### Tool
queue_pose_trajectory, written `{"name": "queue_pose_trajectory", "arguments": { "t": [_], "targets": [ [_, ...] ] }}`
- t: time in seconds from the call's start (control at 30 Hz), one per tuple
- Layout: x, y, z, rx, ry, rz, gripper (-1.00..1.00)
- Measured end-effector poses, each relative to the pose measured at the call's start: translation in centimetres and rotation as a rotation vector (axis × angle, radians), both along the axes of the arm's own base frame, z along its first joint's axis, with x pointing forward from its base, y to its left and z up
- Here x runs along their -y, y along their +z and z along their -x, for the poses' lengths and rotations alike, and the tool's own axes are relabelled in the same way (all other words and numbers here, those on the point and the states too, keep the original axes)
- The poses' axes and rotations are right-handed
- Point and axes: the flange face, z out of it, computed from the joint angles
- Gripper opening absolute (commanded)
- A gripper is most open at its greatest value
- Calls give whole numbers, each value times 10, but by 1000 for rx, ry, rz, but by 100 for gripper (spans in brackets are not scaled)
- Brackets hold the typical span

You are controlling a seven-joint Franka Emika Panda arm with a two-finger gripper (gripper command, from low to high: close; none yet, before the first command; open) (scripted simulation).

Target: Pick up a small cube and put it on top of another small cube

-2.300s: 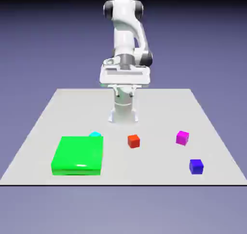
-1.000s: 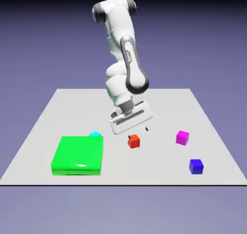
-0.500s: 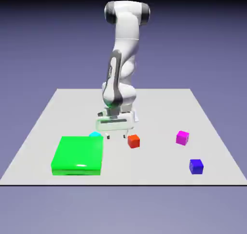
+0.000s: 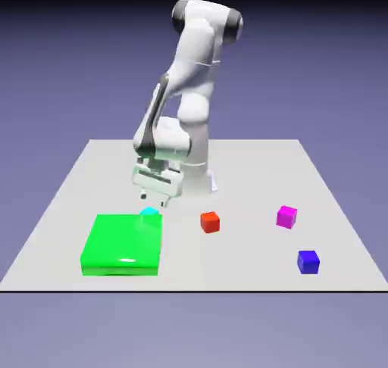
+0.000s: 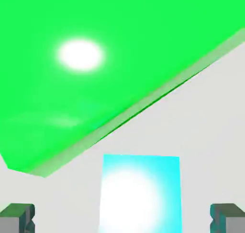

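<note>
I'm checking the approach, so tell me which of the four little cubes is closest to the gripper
The cyan cube, tucked behind the green block; it sits between the open gripper fingertips, unlike the red, magenta and blue cubes.

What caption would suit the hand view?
Open gripper poised over glossy cyan cube beside flat green block.

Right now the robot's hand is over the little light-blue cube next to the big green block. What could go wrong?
1. The cyan cube sits very close to the flat green block. As the open hand comes down, a fingertip might bump the block, though the hand view shows both tips on bare table.
2. If the fingers close off-centre, the glossy cube could slip or twist.
3. The red cube lies between here and the magenta cube; a low carry might knock it.
</note>
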Motion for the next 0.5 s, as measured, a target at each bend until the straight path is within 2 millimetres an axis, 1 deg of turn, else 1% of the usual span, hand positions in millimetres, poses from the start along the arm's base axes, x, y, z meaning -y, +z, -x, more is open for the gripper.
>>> {"name": "queue_pose_trajectory", "arguments": {
  "t": [0.23,0.5],
  "targets": [
    [6,-7,-4,4,4,25,0],
    [11,-19,-7,1,7,41,0]
  ]
}}
